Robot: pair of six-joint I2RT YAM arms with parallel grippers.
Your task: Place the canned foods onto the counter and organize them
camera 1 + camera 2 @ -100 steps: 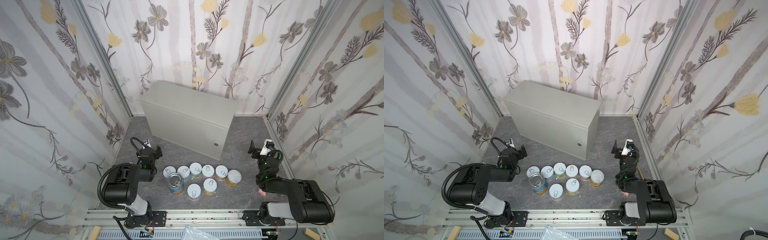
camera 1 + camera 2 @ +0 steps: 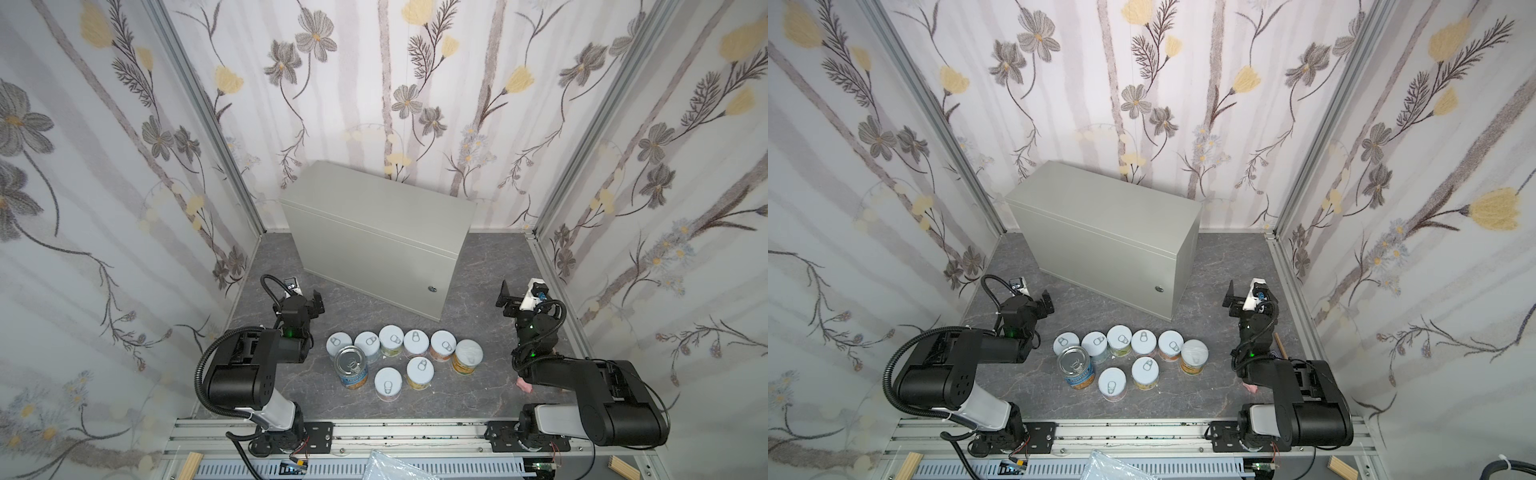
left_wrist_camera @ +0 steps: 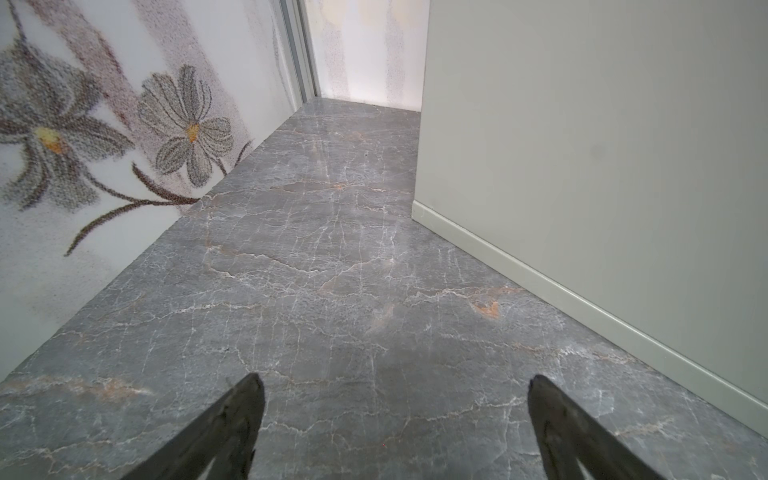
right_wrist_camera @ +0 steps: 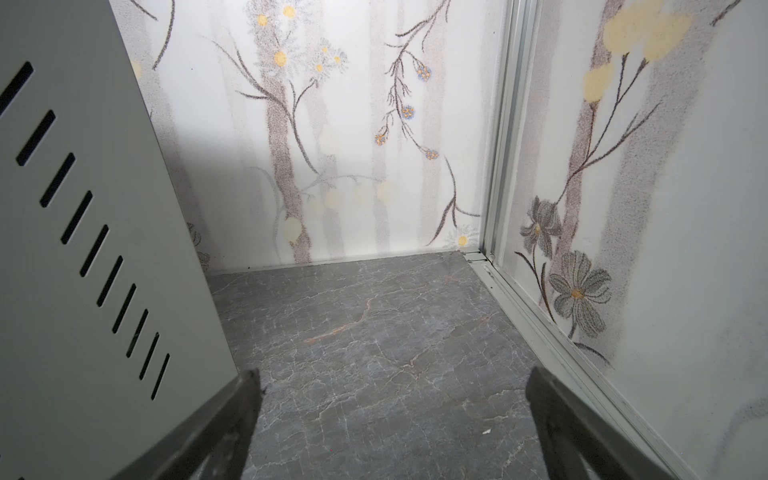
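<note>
Cans (image 2: 416,343) all stood on dark marbled floor (image 3: 311,270), none up on grey metal cabinet (image 2: 374,232). Left pincer (image 3: 395,380) was spread wide and held nothing, low over bare floor, with the cabinet door face just ahead and to its right. Right pincer (image 4: 392,376) was spread wide too, also empty, with the cabinet's slotted side panel (image 4: 83,249) ahead on its left and floral wall (image 4: 353,145) straight ahead. Round lock (image 2: 432,289) sat on the door end nearer the right pincer.

The nine cans were packed close, behind both pincers and between the two arms. Tall blue-labelled can (image 2: 351,365) was on the left pincer's side. Orange-yellow can (image 2: 467,356) with a plastic lid ended the far row on the right pincer's side. Short white-lidded cans (image 2: 390,337) filled the rest: five in that row and two nearer the base.
</note>
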